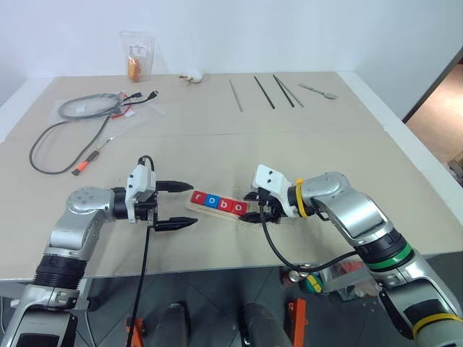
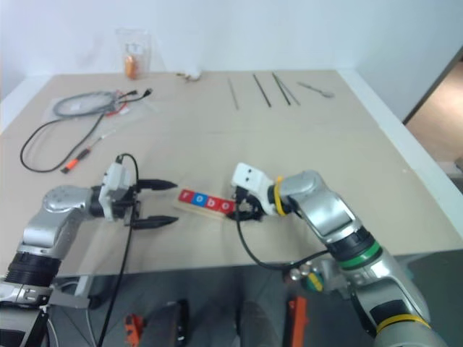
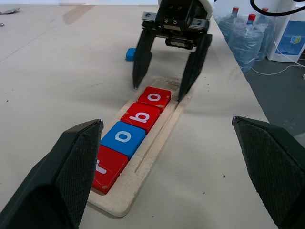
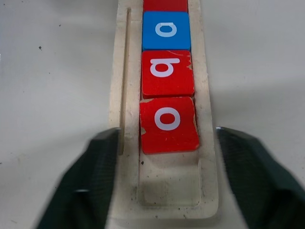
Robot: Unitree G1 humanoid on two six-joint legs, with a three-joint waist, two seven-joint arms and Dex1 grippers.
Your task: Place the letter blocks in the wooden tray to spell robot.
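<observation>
With four letter blocks (image 3: pixel 133 131) seated, the wooden tray's (image 3: pixel 157 152) last slot gapes between the right gripper's (image 3: pixel 165 71) wide, empty fingers, the loose blue block (image 3: pixel 130 53) lying just beyond it.

The right wrist view's edge is cutting off the top red block (image 4: pixel 165 5) (its letter is not showing). The right gripper (image 1: pixel 255 207) is hiding the tray (image 1: pixel 210 211) end in the head views.
</observation>
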